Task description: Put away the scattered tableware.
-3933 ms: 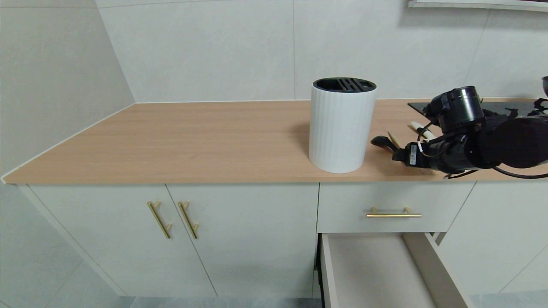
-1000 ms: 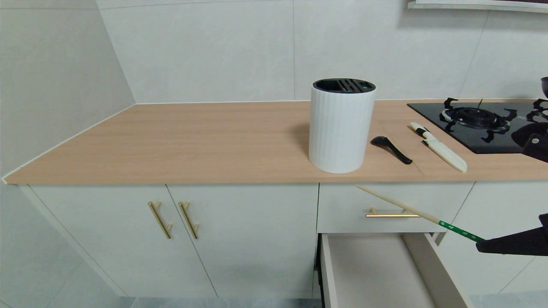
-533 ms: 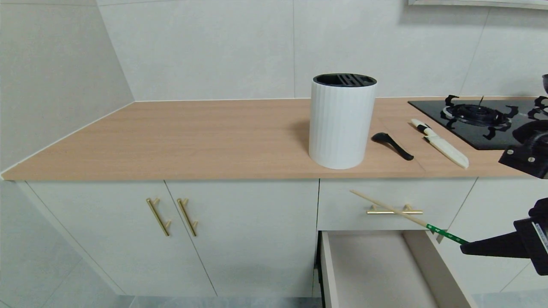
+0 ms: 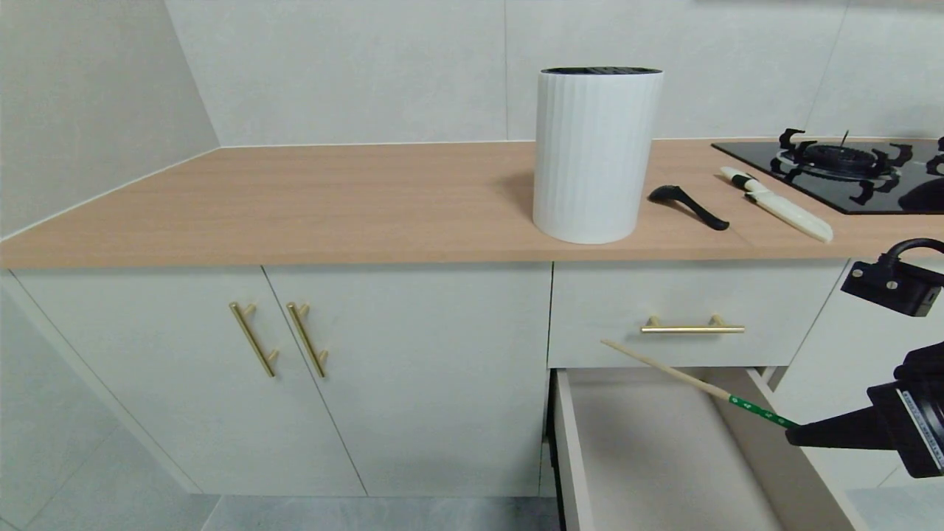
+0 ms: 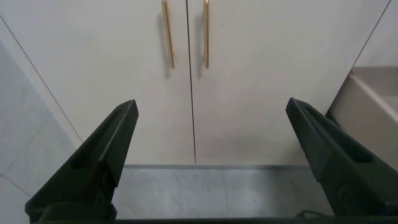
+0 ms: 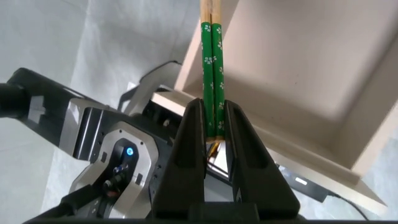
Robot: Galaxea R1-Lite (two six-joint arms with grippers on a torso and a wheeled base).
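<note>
- The right gripper (image 4: pixel 790 435) pinches 2 chopsticks (image 4: pixel 686 376) over the open drawer (image 4: pixel 569 442).
- The left gripper (image 5: pixel 210 112) is spread wide near the cupboard doors (image 5: pixel 249 93).

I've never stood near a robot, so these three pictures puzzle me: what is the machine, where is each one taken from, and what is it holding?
It is a two-armed robot on wheels. The wide picture comes from a camera on its head, looking at a kitchen counter. On the counter stands a white holder. Beside it lie a black spoon and a pale knife, near a stove. The other two pictures come from cameras on the wrists. The right fingers are shut on a pair of chopsticks, pointing toward the open drawer. The left fingers are open, holding nothing, facing cabinet doors.
</note>
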